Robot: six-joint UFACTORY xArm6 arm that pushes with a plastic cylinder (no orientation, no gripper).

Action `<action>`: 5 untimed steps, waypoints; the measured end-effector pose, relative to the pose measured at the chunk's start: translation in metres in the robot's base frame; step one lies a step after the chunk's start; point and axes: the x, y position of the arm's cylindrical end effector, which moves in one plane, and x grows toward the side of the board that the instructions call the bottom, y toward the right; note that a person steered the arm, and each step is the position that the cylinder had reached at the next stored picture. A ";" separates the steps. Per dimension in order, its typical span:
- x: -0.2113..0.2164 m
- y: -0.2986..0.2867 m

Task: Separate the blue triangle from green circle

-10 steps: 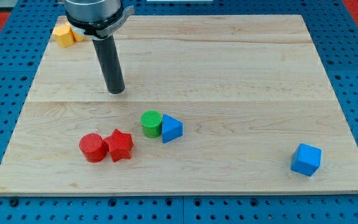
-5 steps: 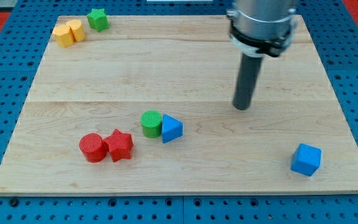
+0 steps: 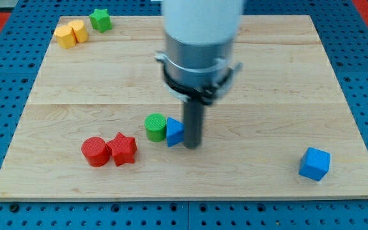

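Setting: a pale wooden board (image 3: 286,76) lies on a blue pegboard bench (image 3: 5,211), seen from slightly above.
Upper left of the frame: two yellow blocks (image 3: 69,32) touch each other near the board's corner, with a green star (image 3: 99,19) just beside them to the right.
Lower left: a red cylinder (image 3: 94,151) and a red star (image 3: 122,149) sit touching, near the board's bottom edge.
Centre, left part: the green circle (image 3: 154,126) stands just left of the blue triangle (image 3: 174,131); the two look to be touching or all but touching.
Centre, right part: my tip (image 3: 192,145) is down at the board right against the triangle's right side, so the rod hides that edge of the block.
Claw: there is none on this arm, only the plain dark rod, so nothing is held.
Key relation: the triangle lies directly left of the tip, and the circle lies left again, all three nearly in one line.
Judgement: a straight push leftward would likely drive both blocks together, so parting them probably calls for a stroke angled up or down the frame.
Lower right: a blue cube (image 3: 315,163) sits alone, well apart from everything else.
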 end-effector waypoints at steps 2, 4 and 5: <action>-0.041 -0.087; -0.075 -0.127; -0.090 -0.176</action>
